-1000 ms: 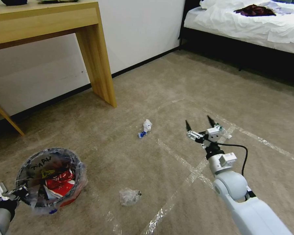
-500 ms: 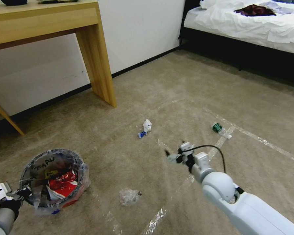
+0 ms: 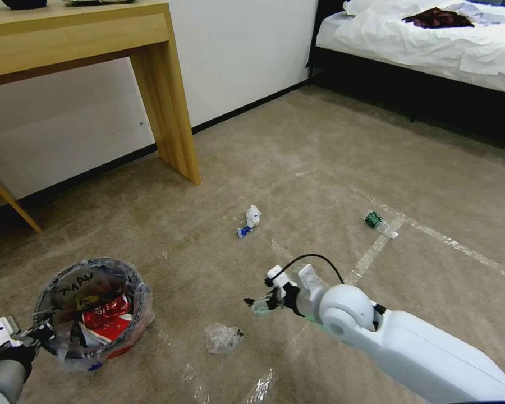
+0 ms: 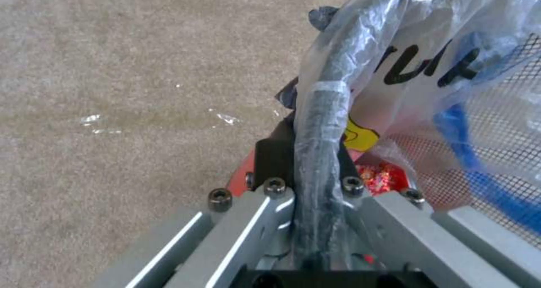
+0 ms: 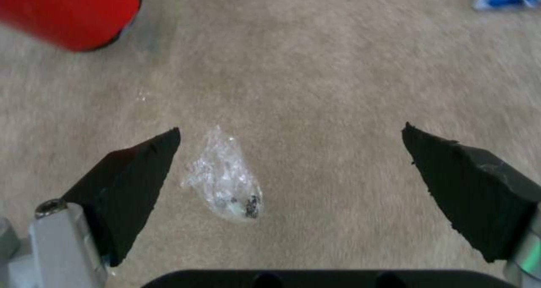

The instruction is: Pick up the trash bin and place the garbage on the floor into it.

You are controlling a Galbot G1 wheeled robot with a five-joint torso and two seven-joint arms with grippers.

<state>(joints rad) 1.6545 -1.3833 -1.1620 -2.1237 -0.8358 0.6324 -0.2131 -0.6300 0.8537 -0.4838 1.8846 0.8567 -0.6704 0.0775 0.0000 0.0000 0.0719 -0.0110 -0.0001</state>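
The right tool (image 3: pixel 251 304) hangs low over the floor (image 3: pixel 297 146), its 2 dark fingers (image 5: pixel 129 182) spread wide with nothing between them. In the right wrist view a crumpled piece of clear plastic (image 5: pixel 224 182) lies on the carpet below the gap, closer to one finger than the other and not touched by either. From the head view that same clear plastic (image 3: pixel 223 338) sits just ahead of and below the tool's tips, towards the robot's left, near but apart.

The left tool (image 3: pixel 36 332) is at the lower left of the head view, pinching the near rim of the trash bin (image 3: pixel 92 306). The left wrist view shows its fingers (image 4: pixel 270 161) pressed together on the dark, bag-wrapped rim of the trash bin (image 4: pixel 324 123), with black writing on the clear liner beside it. Red wrappers and a scrap of yellow lie inside the bin. The bin is well to the left of the right tool, with the clear plastic between the 2.

Farther out on the floor lie a white and blue wad (image 3: pixel 249 220), and a green-labelled bottle (image 3: pixel 376 221) beside a strip of shiny tape (image 3: pixel 376 247). A wooden worktop (image 3: pixel 84 33) stands against the wall at the left, and a bed (image 3: pixel 432 39) with white sheets at the right.
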